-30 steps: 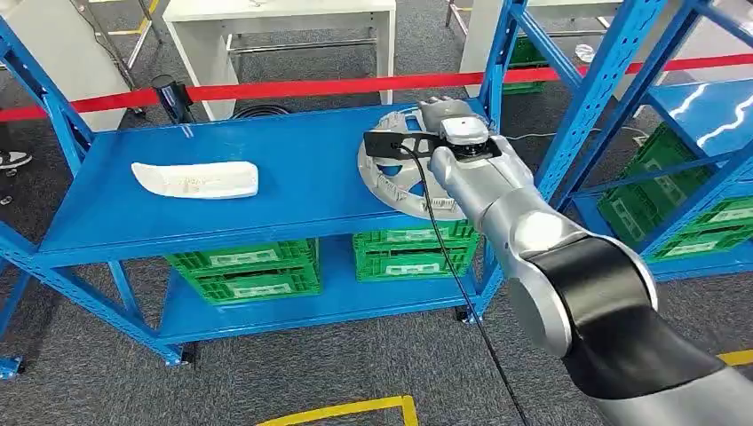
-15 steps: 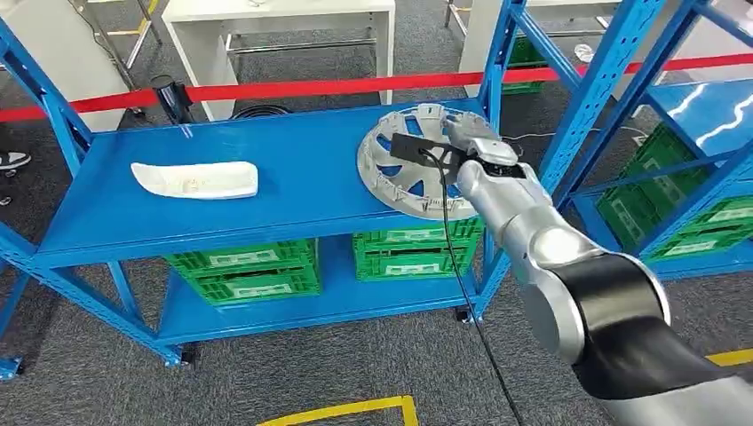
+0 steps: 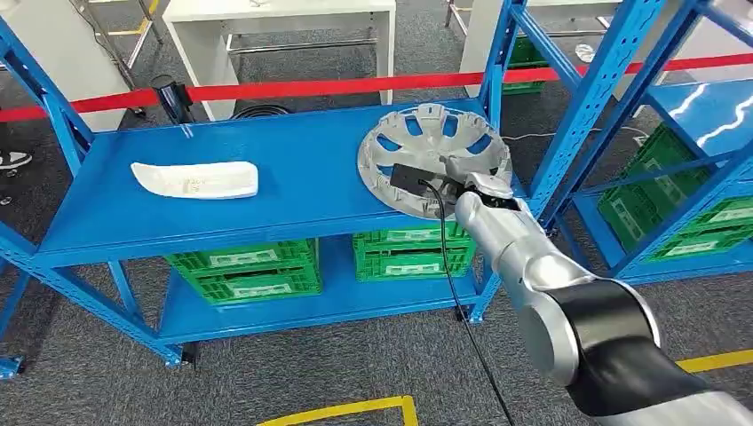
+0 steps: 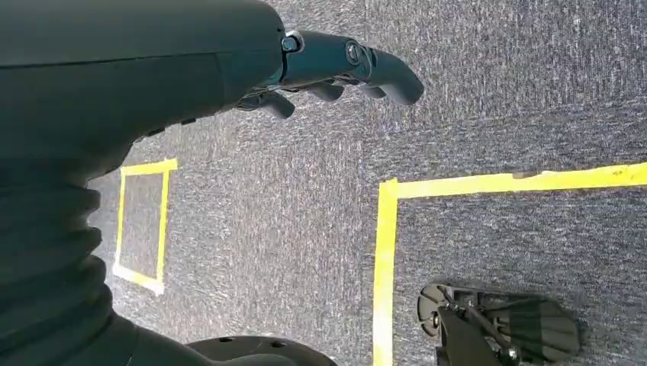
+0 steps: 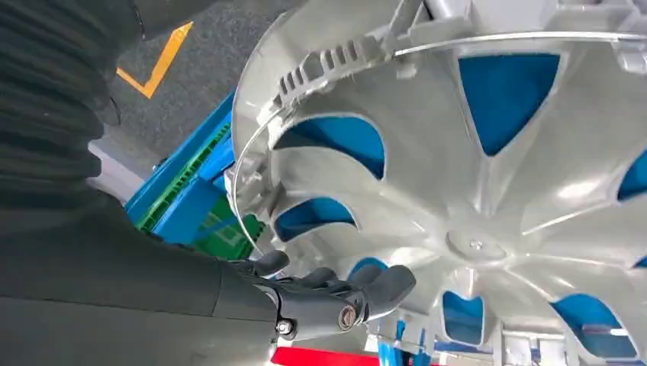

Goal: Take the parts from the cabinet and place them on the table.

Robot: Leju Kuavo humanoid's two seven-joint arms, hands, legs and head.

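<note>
- Since one second ago, the right hand (image 3: 469, 177) has drawn back from the far rim of the hubcap (image 3: 432, 158) toward the near edge of the shelf (image 3: 293, 177); half a second ago it lay over the disc's middle, and now it sits at the near rim.
- With the hand withdrawn, the spokes and openings of the hubcap are exposed in the head view. The hubcap itself appears not to have shifted.
- Location: the hubcap lies at the right end of the shelf, close to the right upright (image 3: 497, 62), its near rim overhanging the front edge slightly.
- Orientation: the hubcap is round and has no long axis. It lies roughly flat; the right wrist view shows ribs and clips along the rim, so the inner face appears to be upward.
- Right hand state: in the right wrist view the fingers (image 5: 381, 286) are spread and slightly curled beside the rim, and nothing is seen clamped between them. Whether any finger touches the rim cannot be told.
- Left hand (image 4: 336, 69) state: it hangs over the carpet (image 4: 496, 114), fingers loosely apart, holding nothing.
- A second part, a white elongated piece (image 3: 195, 179), lies toward the left end of the shelf, long axis parallel to the front edge.
- Judgement: the hubcap is not yet gripped. The withdrawal to the near rim probably prepares an edge grasp, since the overhang gives the fingers access beneath.
</note>
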